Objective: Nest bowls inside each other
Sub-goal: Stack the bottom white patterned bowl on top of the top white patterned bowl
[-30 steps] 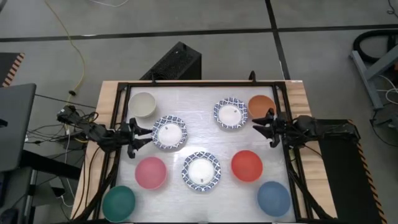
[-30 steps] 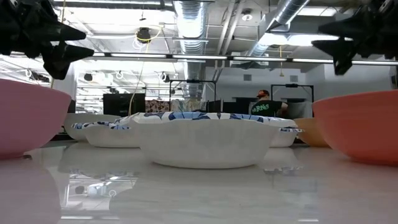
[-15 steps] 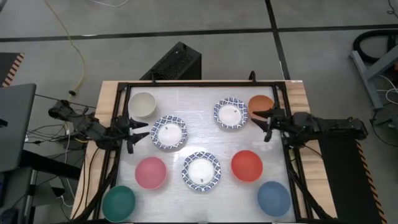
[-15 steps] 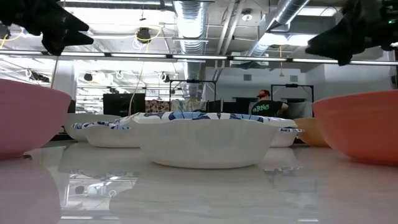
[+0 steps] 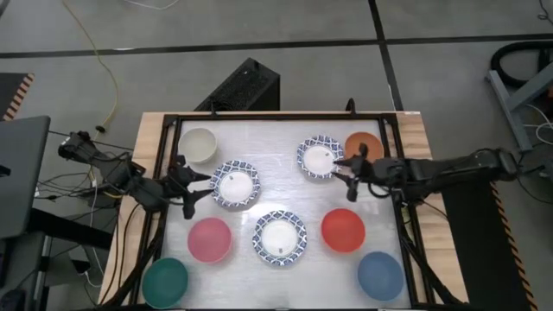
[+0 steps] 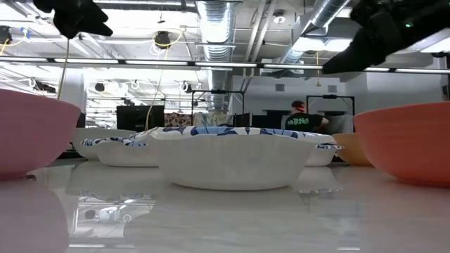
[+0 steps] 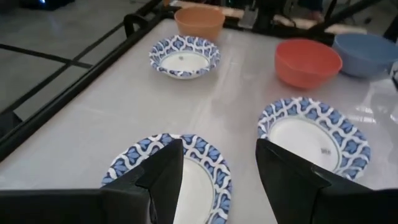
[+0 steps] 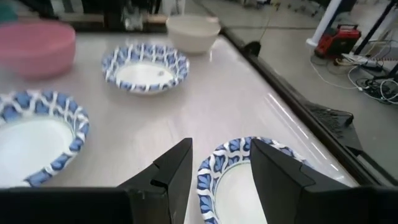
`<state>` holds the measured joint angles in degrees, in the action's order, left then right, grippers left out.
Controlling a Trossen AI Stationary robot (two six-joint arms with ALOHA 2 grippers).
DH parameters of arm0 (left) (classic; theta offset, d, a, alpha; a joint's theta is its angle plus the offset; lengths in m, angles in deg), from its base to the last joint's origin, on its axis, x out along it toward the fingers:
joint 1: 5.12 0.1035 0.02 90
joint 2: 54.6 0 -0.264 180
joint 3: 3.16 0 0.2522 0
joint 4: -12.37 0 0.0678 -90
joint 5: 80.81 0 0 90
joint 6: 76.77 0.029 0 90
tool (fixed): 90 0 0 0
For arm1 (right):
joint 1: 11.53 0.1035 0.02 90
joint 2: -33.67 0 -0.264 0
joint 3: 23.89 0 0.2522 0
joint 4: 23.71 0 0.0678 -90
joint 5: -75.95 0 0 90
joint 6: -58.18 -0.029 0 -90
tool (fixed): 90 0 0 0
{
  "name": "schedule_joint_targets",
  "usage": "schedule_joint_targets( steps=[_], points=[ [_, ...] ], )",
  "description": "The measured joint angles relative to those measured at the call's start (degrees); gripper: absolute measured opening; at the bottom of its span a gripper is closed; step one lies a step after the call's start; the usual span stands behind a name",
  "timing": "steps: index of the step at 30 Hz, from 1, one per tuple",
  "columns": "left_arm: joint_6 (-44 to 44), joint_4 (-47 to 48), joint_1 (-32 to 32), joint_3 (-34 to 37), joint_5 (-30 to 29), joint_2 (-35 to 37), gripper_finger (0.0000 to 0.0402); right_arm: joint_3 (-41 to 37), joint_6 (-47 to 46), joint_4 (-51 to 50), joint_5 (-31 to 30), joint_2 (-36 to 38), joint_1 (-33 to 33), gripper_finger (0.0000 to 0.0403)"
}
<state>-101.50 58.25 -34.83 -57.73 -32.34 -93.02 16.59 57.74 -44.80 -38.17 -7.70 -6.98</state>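
Note:
Nine bowls stand apart on the white table. At the far side are a cream one (image 5: 198, 145), two white ones with blue rims (image 5: 235, 184) (image 5: 320, 157) and an orange one (image 5: 363, 147). At the near side are pink (image 5: 209, 239), white-blue (image 5: 279, 237), red (image 5: 343, 230), green (image 5: 165, 282) and blue (image 5: 380, 275). My left gripper (image 5: 200, 187) (image 7: 217, 168) hovers open above the left white-blue bowl's (image 7: 205, 155) left rim. My right gripper (image 5: 345, 172) (image 8: 221, 165) hovers open at the right rim of the far white-blue bowl (image 8: 230, 186).
A black frame (image 5: 164, 173) runs around the table's left, far and right edges. In the low view a person (image 6: 301, 119) shows far off in the room behind the table. Bare table top lies between the bowls, widest along the far middle (image 5: 259, 138).
My left gripper has risen and my right one has sunk; both have rolled, still open. My right gripper has gone toward the table's left, from beside the orange bowl to the far white-blue bowl's right rim. My left gripper stays by the left white-blue bowl. No bowl has moved.

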Motion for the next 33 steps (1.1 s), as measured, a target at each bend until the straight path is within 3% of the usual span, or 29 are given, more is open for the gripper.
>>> schedule_joint_targets(
  steps=[9,18,28,33],
  points=[
    [-2.33,3.41,0.0,-2.57,6.48,-7.06,0.0191,11.9,3.51,0.2,0.13,-15.1,6.38,0.018],
    [-2.89,3.38,0.0,-2.57,6.9,-10.46,0.0191,24.4,2.6,0.16,0.23,-33.28,12.66,0.018],
    [-3.59,3.34,0.0,-2.57,6.94,-10.45,0.0191,36.38,-2.65,-0.36,0.62,-51.99,12.51,0.018],
    [-3.6,3.36,0.0,-2.57,7.43,-10.45,0.0191,39.56,-4.3,-1.85,4.54,-58.68,11.41,0.018]
  ],
)
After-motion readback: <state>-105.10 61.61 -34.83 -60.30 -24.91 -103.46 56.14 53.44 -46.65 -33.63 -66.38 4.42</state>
